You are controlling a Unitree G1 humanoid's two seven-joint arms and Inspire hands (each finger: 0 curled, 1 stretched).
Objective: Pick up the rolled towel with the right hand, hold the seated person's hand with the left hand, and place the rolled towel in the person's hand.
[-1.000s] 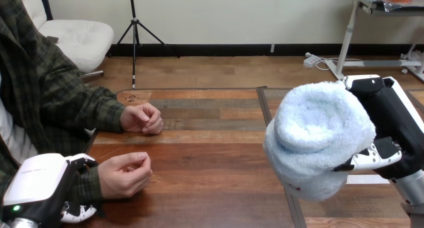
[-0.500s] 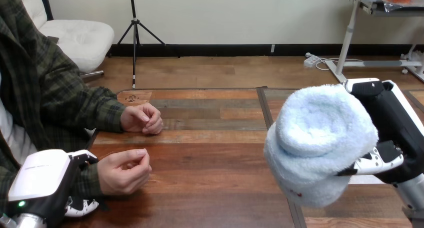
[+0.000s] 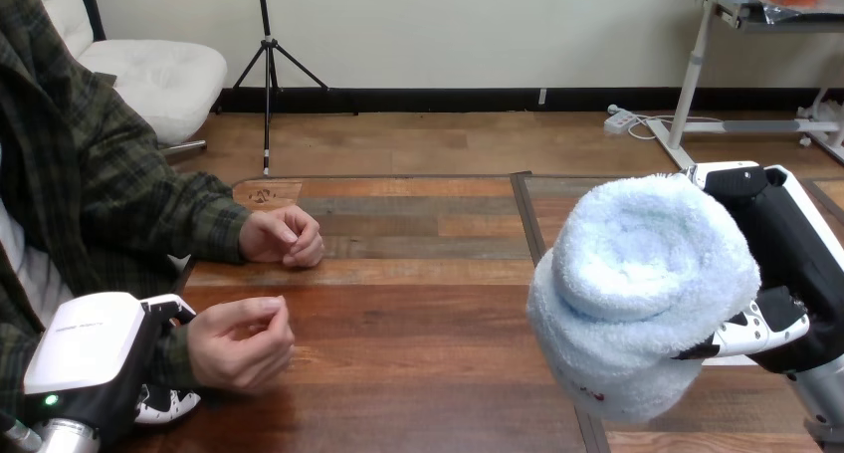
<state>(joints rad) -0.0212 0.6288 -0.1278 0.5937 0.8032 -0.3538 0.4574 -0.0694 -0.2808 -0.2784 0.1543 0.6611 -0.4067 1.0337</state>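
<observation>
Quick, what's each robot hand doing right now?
Left hand: closed round the person's wrist.
Right hand: closed on the rolled towel.

Right hand (image 3: 788, 259) gripping pale rolled towel (image 3: 642, 294) above table (image 3: 418, 324), left hand (image 3: 90, 358) clasping person's wrist (image 3: 175, 359)

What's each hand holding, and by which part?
Right hand: rolled towel, gripped round its side. Left hand: person's nearer wrist, thumb above, fingers below.
</observation>
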